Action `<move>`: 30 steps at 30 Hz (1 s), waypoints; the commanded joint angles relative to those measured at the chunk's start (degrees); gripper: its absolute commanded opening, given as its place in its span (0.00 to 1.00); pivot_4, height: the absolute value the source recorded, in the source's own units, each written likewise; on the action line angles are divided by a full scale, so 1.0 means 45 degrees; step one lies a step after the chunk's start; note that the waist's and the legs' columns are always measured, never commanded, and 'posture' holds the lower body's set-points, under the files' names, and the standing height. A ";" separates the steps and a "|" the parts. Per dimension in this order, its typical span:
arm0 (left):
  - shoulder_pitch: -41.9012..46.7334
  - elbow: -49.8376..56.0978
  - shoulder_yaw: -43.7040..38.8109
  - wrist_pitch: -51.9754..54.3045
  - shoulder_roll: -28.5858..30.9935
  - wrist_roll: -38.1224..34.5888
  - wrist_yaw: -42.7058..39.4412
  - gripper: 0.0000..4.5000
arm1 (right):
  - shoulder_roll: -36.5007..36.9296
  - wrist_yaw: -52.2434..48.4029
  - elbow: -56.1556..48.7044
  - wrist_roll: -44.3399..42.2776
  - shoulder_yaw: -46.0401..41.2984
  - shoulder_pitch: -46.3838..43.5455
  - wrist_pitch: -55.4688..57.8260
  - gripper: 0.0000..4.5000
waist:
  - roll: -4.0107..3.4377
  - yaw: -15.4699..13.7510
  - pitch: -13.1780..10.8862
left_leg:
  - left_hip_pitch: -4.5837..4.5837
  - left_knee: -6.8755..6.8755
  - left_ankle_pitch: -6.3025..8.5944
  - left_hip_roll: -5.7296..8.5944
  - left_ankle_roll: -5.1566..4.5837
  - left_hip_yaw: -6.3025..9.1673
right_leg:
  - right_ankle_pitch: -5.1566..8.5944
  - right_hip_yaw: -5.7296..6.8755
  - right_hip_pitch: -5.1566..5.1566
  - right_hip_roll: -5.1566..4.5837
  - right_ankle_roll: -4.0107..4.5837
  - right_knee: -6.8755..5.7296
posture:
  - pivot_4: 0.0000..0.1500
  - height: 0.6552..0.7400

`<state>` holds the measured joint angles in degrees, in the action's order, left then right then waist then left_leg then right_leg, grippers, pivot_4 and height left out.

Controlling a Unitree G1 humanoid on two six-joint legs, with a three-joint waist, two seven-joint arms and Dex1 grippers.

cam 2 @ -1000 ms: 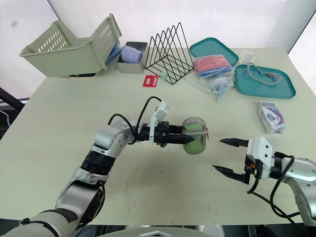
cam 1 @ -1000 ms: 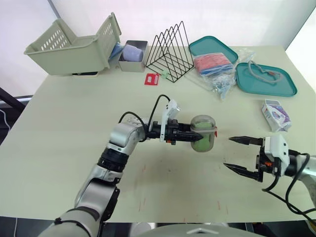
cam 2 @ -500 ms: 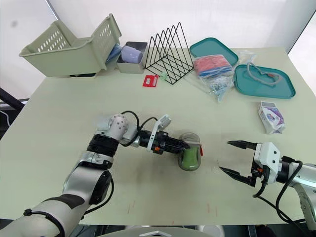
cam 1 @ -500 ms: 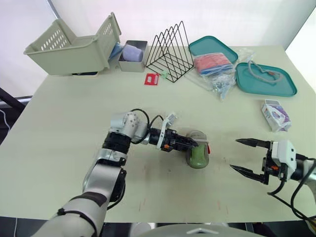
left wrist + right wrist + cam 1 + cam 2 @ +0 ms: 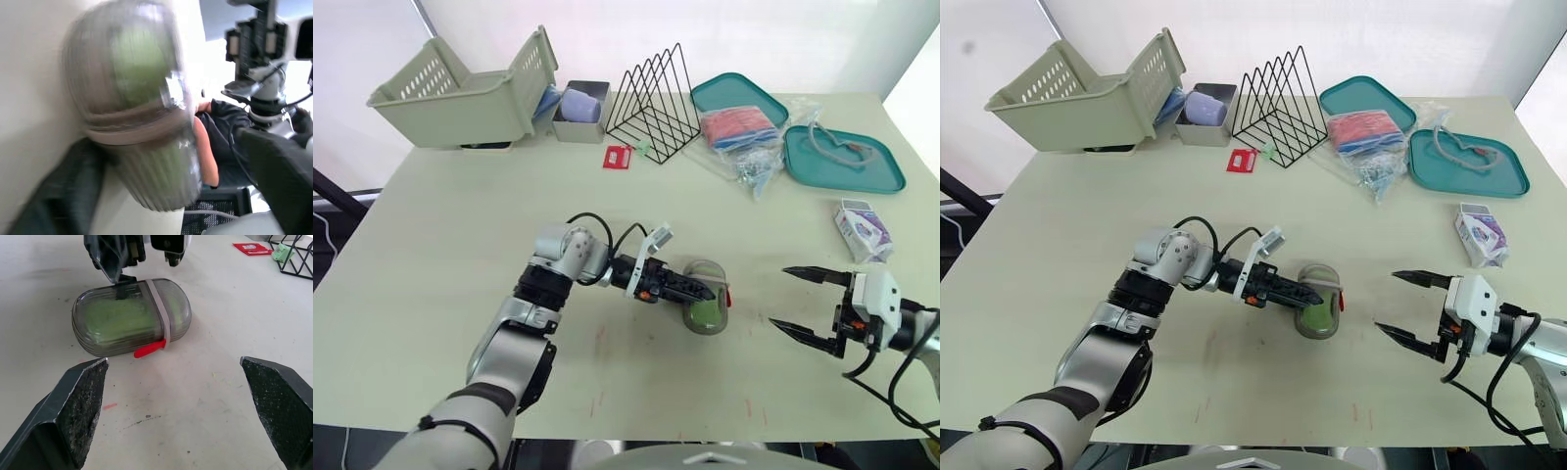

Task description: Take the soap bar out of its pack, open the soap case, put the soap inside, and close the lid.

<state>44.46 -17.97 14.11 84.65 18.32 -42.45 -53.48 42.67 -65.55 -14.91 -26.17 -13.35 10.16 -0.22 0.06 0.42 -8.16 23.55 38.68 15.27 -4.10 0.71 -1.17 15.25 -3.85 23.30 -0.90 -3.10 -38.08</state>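
Observation:
The soap case (image 5: 706, 306) is translucent grey with a red latch and lies on its side on the table, lid closed. The green soap (image 5: 117, 318) shows through its wall. My left gripper (image 5: 697, 291) reaches the case from the left. Its jaws straddle one end of the case: one finger (image 5: 54, 196) touches the case, the other finger (image 5: 283, 176) stands off from it. My right gripper (image 5: 778, 296) hovers open to the right of the case, with nothing between its fingers. A small white and purple pack (image 5: 862, 227) lies at the right edge of the table.
A green basket (image 5: 460, 93), a grey box (image 5: 579, 103), a black wire rack (image 5: 656, 98) and a red card (image 5: 618, 157) stand at the back. Two teal trays (image 5: 847, 162) and a plastic bag (image 5: 739, 127) lie at the back right.
A second ago my left gripper held the case upright above the table. It has tipped the case down onto its side on the table. My right gripper has drawn slightly right.

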 commanded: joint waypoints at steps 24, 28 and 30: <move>-0.5904 0.4866 -0.2319 -1.5160 0.2927 0.4608 -0.0406 0.99 | -0.0378 0.1461 0.0545 -0.0191 -0.0615 -0.0318 0.0308 1.00 | 0.0004 -0.0259 -0.0003 | 0.0012 -0.0009 0.0002 -0.0002 -0.0003 -0.0008 | -0.0001 -0.0025 0.0018 0.0000 0.0003 0.0011 | 1.00 1.00; -0.7105 0.5608 -0.2604 -1.5284 0.3015 0.4872 0.0258 0.99 | -0.0430 0.1539 0.0578 -0.0285 -0.0844 0.0003 0.0240 1.00 | 0.0004 -0.0277 -0.0003 | 0.0012 -0.0009 0.0003 -0.0002 -0.0004 -0.0007 | -0.0001 -0.0024 0.0019 -0.0001 0.0002 0.0009 | 1.00 1.00; -0.7373 0.5708 -0.2731 -1.5155 0.2958 0.4889 0.0572 0.99 | -0.0535 0.1682 0.0445 -0.0551 -0.0915 0.0129 0.0469 1.00 | 0.0004 -0.0274 -0.0003 | 0.0013 -0.0009 0.0004 -0.0001 -0.0004 -0.0008 | -0.0001 -0.0025 0.0018 -0.0001 0.0002 0.0012 | 1.00 1.00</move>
<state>11.29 5.38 3.19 17.01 31.60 -20.38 -52.09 40.53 -58.64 -11.40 -27.11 -14.97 10.49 1.92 0.08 -0.81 -8.17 23.60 38.64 15.29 -4.11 0.69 -1.20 15.25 -3.95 23.38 -0.90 -3.10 -38.04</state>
